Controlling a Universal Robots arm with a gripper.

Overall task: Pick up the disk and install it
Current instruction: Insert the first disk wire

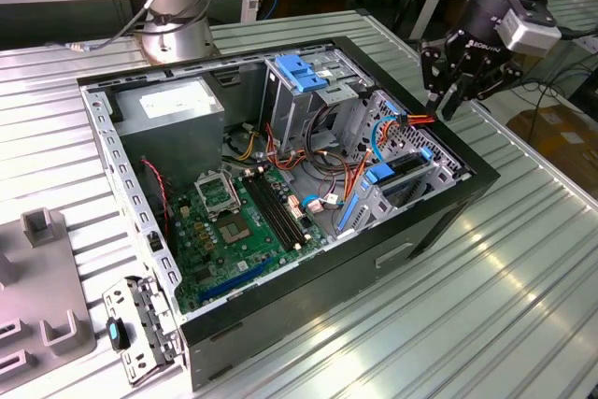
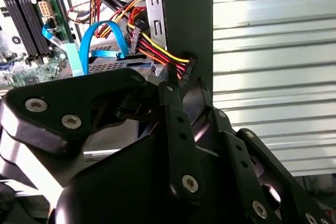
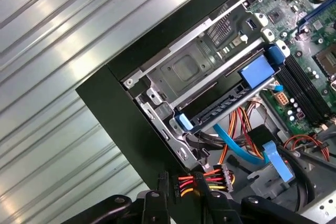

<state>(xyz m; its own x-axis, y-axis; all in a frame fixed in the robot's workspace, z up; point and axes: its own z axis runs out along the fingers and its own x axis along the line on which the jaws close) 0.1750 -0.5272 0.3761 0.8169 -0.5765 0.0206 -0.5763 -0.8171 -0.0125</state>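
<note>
Now, hand (image 1: 441,106) over computer case (image 1: 327,298), disk (image 3: 220,107) in drive bay (image 3: 181,70)

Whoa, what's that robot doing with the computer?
A robot arm's gripper hovers over one corner of an open computer case that lies on a ribbed metal table. The gripper is right beside a plug with red, yellow and black wires, just above the drive bays with blue tabs.
</note>
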